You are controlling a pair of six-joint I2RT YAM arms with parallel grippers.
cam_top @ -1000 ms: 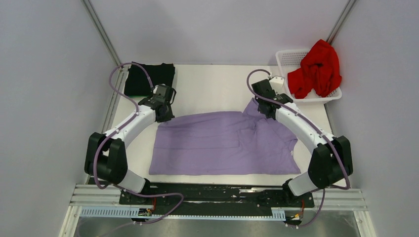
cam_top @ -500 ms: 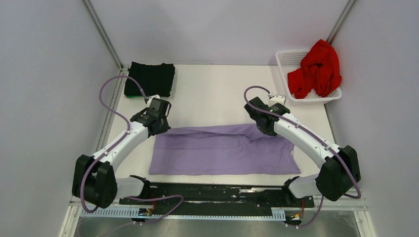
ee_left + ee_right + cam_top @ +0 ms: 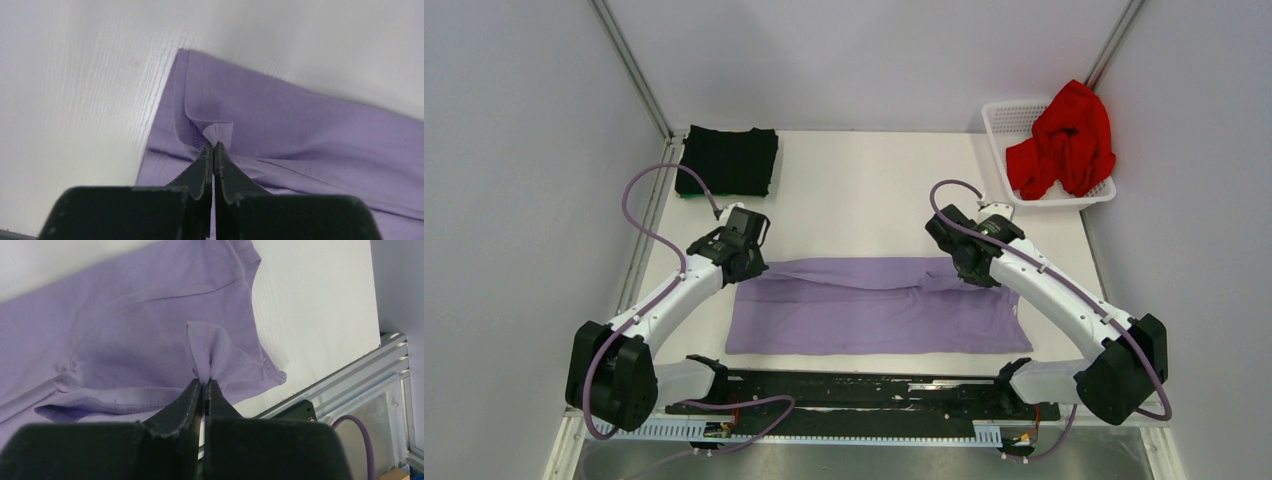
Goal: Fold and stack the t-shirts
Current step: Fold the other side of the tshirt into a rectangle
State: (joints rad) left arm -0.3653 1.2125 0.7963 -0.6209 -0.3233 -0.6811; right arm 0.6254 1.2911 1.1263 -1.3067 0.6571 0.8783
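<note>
Currently left gripper [image 3: 213, 146] is clamped on a small fold at the left end of the lavender t-shirt [image 3: 874, 305]; right gripper [image 3: 204, 382] is clamped on a hem tuck at its right end. Shirt lies on the white table [image 3: 864, 190], long axis left-right, far edge folded over; soft smooth knit, stitched hems.

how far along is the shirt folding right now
Done: the black cloth t-shirt lies folded at the far left corner. In hand: the left gripper and right gripper each pinch the lavender-purple cloth t-shirt, spread out and part-folded on itself. Left: finishing that fold, stacking it, and the bright red cloth t-shirt, crumpled in the white plastic lattice basket.
</note>
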